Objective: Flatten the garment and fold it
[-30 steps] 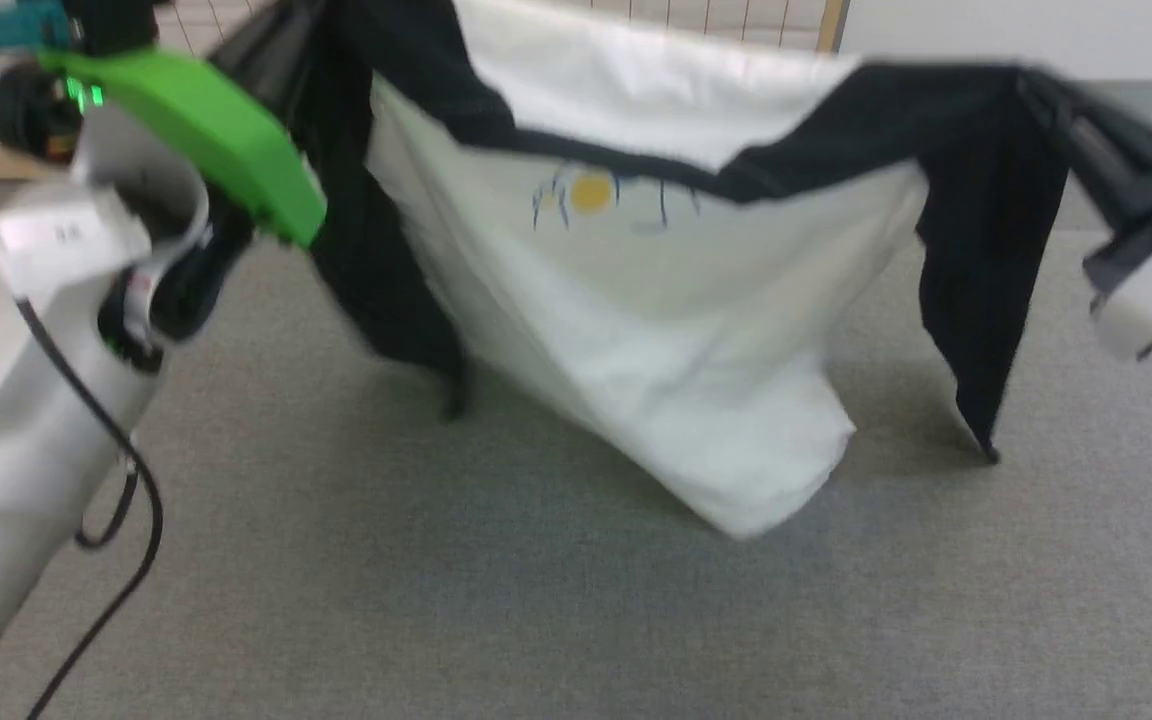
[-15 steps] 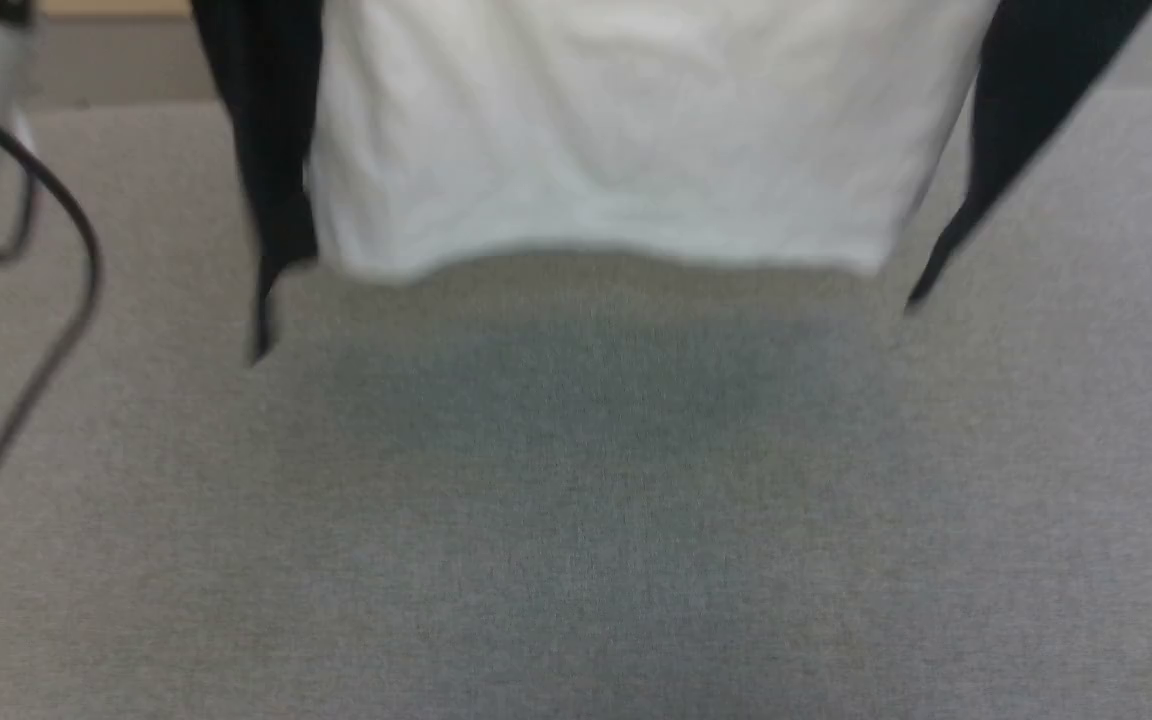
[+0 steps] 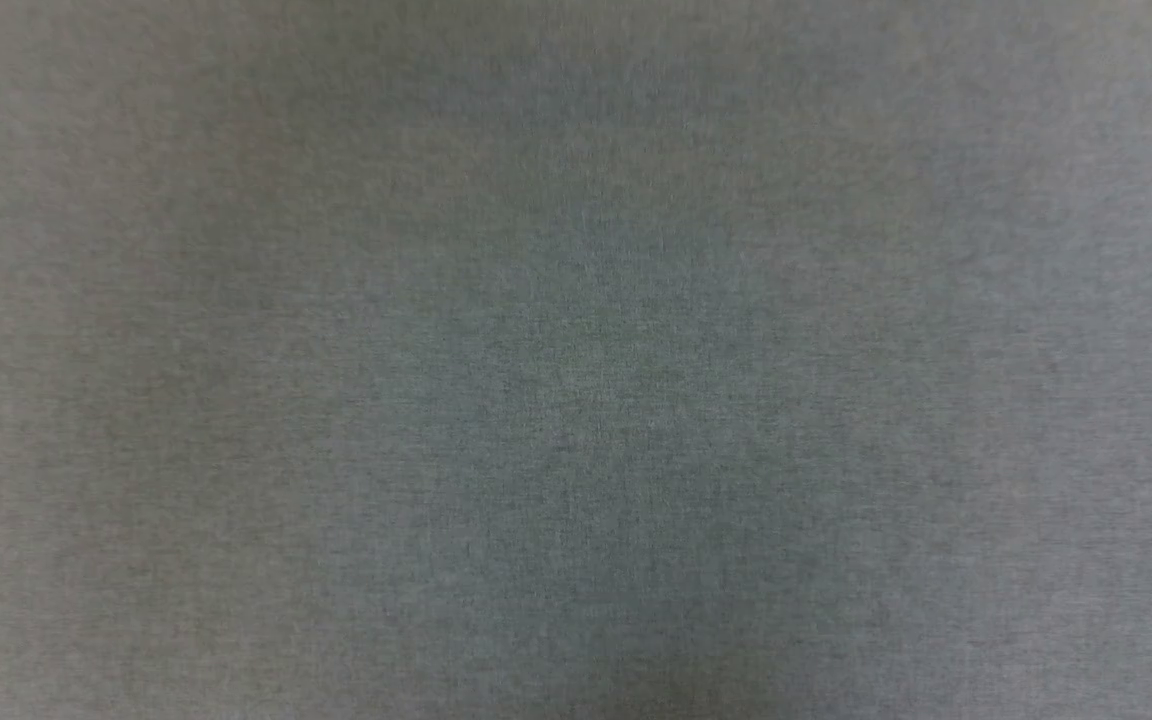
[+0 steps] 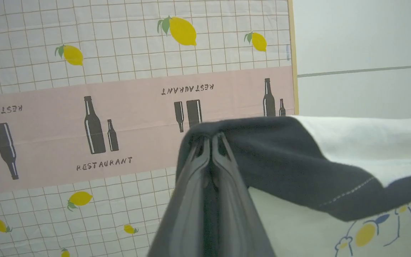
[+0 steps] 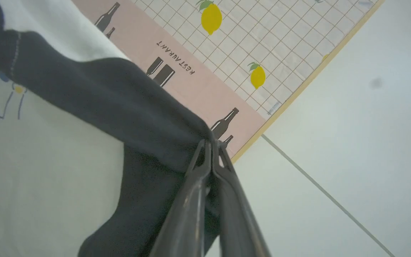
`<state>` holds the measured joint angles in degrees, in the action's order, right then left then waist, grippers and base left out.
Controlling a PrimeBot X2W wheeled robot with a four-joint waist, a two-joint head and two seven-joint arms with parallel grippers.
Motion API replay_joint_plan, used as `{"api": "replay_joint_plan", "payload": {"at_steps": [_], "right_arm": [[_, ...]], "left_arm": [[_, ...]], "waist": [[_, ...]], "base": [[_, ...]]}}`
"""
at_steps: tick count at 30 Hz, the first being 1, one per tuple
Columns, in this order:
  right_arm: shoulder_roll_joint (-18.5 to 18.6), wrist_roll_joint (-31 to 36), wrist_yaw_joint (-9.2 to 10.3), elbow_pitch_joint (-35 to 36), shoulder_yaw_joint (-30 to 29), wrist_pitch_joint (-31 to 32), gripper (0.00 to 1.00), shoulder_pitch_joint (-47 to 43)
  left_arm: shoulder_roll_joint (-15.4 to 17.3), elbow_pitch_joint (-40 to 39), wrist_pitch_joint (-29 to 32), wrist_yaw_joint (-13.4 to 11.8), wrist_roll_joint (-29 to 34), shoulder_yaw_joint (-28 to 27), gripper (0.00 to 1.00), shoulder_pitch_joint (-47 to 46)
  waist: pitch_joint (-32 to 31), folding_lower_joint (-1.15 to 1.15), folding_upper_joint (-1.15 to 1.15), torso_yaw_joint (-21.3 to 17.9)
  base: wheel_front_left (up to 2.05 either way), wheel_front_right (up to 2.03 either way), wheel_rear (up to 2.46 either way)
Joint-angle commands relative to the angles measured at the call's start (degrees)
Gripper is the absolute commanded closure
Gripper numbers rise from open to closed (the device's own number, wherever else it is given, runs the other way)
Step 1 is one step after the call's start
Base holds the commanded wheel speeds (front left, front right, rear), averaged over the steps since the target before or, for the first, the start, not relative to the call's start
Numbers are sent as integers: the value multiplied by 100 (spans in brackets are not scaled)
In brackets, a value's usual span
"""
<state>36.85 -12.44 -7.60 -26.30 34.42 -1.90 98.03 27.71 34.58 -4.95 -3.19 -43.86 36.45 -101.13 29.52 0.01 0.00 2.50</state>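
Note:
The garment (image 4: 298,164) is a white shirt with black shoulders and a small yellow and blue print, held up in the air between both arms. In the left wrist view my left gripper (image 4: 211,137) is shut on a black shoulder fold, and the white body stretches away to the right. In the right wrist view my right gripper (image 5: 212,142) is shut on the other black shoulder of the garment (image 5: 102,96), whose white body hangs to the left.
A grey fabric work surface (image 3: 576,400) lies below in the head view. A screen printed with lemons and bottles (image 4: 102,89) stands behind, its wooden edge (image 5: 298,92) meeting a pale wall (image 5: 351,142).
The head view has tilted downward: the hanging garment and both arms slid up out of it, leaving the grey surface.

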Motion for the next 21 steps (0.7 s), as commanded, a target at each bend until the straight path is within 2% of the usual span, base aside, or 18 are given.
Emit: {"api": "replay_joint_plan", "payload": {"at_steps": [1,8,14,17,18,21], "right_arm": [[-71,11,11,-144,84,-114,100,-8],[-126,-185,11,-516,624,-645,100,-674],[59,-591,11,-469,1145,-1012,100,-1795],[186,-796,11,-239,1390,-1117,100,-2554],[298,-963,11,52,1588,-1141,100,-3322],[435,-1128,11,347,1757,-1107,100,-4173]], "left_arm": [[-30,142,-88,60,-29,-31,100,11],[-76,663,-561,403,-214,44,100,906],[-69,573,-915,569,-352,106,100,2407],[8,283,-981,521,-479,11,100,3467],[137,-108,-999,400,-564,-114,100,4525],[252,-640,-1002,229,-599,-231,100,5740]], "waist": [[396,-1,0,10],[181,-1,0,41],[-444,-1,0,62],[-863,-1,0,54],[-1238,-1,0,27],[-1597,-1,0,2]], "base": [[0,0,0],[0,0,0],[0,0,0],[0,0,0],[0,0,0],[0,0,0]]}}
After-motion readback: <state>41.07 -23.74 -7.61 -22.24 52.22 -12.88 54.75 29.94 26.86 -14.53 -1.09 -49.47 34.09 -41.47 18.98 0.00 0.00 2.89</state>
